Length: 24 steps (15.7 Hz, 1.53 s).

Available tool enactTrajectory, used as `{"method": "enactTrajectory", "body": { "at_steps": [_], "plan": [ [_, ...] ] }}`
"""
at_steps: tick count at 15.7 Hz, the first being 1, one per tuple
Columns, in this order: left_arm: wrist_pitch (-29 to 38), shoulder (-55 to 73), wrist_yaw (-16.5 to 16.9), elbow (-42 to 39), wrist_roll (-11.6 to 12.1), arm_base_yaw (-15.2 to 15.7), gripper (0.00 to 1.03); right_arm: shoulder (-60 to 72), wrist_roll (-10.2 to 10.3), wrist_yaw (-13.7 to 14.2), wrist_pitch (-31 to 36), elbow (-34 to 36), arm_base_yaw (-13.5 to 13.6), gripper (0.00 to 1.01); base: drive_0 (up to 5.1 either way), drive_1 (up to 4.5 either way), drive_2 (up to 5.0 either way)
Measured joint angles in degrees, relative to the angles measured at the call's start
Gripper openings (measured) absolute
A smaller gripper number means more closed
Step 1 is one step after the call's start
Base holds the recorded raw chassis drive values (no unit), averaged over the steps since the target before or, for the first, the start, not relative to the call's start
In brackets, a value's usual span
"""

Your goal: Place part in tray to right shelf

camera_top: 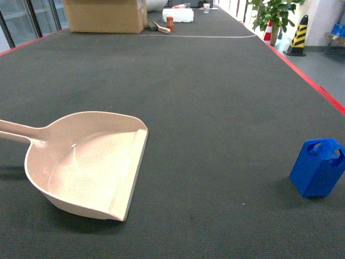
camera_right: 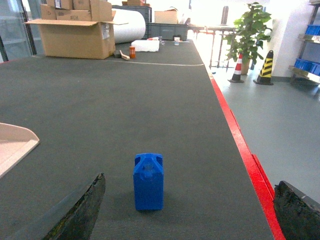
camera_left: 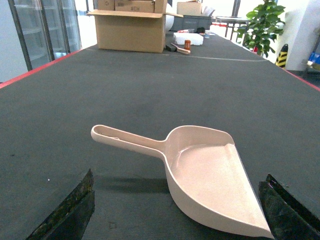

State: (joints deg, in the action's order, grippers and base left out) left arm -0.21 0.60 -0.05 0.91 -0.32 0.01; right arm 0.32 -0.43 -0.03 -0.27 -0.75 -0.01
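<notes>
1. The surface point(camera_top: 215, 108) is a long dark mat with a red edge, and it carries both task things. At its far end stand a cardboard box point(camera_top: 105, 15) and a few small items too distant to name.
2. The tray point(camera_top: 89, 164), a beige scoop, lies at the left of the head view with its flat lip facing right and its long handle cut off by the left frame edge. Nothing lies inside it.
3. The part point(camera_top: 318, 167), a small blue block, stands upright near the right edge of the surface, well apart from the tray. In the head view the frame clips its right side.
4. The left tool point(camera_left: 175, 210) hangs just behind the tray with its fingers spread wide and nothing between them.
5. The right tool point(camera_right: 190, 210) sits behind the part, fingers likewise apart and bare, with the block ahead of them, nearer the left finger, but not touched.
6. My reading is that the task has barely started: the part is not gripped, not in the tray, and the tray has not been lifted.
7. The right shelf appears at the right edge of the right wrist view, standing on the floor beside the mat. The tool fingers show only as dark blurred tips at the frame bottoms.
</notes>
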Motion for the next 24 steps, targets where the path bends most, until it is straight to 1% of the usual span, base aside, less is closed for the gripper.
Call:
{"method": "enactTrajectory", "body": {
  "at_steps": [24],
  "plan": [
    [0.00, 0.00, 0.00, 0.00, 0.00, 0.00, 0.98, 0.00, 0.00, 0.00, 0.00, 0.00, 0.00, 0.98, 0.0, 0.00, 0.0]
  ]
}}
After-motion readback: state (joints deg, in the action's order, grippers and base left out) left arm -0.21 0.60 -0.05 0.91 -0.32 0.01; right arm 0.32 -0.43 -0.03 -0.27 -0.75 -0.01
